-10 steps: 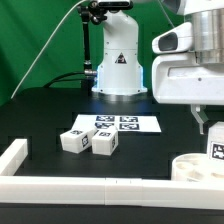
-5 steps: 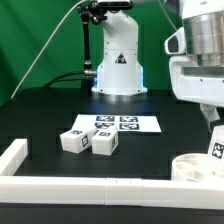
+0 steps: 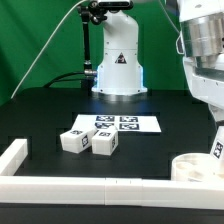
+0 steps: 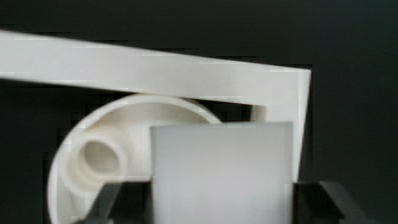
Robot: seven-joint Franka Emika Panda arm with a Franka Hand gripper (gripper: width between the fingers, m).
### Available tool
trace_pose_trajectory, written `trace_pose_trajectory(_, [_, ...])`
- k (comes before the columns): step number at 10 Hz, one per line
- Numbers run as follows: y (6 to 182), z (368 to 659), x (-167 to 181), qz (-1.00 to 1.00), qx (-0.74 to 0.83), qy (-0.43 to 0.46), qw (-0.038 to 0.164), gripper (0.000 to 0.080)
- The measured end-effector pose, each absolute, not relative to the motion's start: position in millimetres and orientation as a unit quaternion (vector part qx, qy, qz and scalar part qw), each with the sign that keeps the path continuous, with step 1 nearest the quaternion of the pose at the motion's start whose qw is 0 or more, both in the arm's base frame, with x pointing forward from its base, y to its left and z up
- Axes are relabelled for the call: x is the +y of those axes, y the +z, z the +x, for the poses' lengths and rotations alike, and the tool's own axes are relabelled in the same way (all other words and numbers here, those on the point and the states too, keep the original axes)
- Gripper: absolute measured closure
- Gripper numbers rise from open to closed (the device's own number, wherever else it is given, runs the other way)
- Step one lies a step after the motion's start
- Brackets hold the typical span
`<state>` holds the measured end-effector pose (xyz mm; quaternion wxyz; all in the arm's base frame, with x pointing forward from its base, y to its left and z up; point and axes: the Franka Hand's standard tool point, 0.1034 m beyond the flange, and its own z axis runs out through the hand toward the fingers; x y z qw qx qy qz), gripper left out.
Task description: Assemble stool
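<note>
Gripper [image 4: 222,208] clamped narrowly on a white stool leg [image 4: 222,160] above the round seat [image 3: 190,166]. From the exterior view's left: first loose leg [image 3: 72,141], second loose leg [image 3: 104,144] just beside it, marker board [image 3: 118,124] behind them, and the seat far right, near the border rail [image 3: 90,187].

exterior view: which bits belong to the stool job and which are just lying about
For the job: thick round white plastic seat disc; two loose chunky white plastic legs; third white plastic leg, clamped in the pincer.
Just lying about: thin flat white marker board; long white border rail.
</note>
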<state>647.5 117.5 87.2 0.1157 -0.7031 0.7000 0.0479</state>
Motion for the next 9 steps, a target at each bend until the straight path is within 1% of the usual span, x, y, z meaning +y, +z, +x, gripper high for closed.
trace_pose_trajectory(1, [87.1, 647, 119, -0.695, 0.708, 0.051, 0.117, 0.0403])
trace_pose_trajectory(2, [86.9, 647, 119, -0.705, 0.698, 0.050, 0.118, 0.0213])
trace_pose_trajectory(3, [87.3, 647, 120, -0.715, 0.687, 0.049, 0.116, 0.0213])
trace_pose_trajectory(4, [91.5, 647, 124, -0.743, 0.658, 0.052, 0.113, 0.0170])
trace_pose_trajectory(5, [98.8, 649, 130, -0.748, 0.651, 0.055, 0.114, 0.0153])
trace_pose_trajectory(6, [102.5, 649, 134, -0.774, 0.620, 0.049, 0.118, 0.0153])
trace_pose_trajectory(9, [100.5, 649, 133, -0.842, 0.525, 0.036, 0.122, 0.0150])
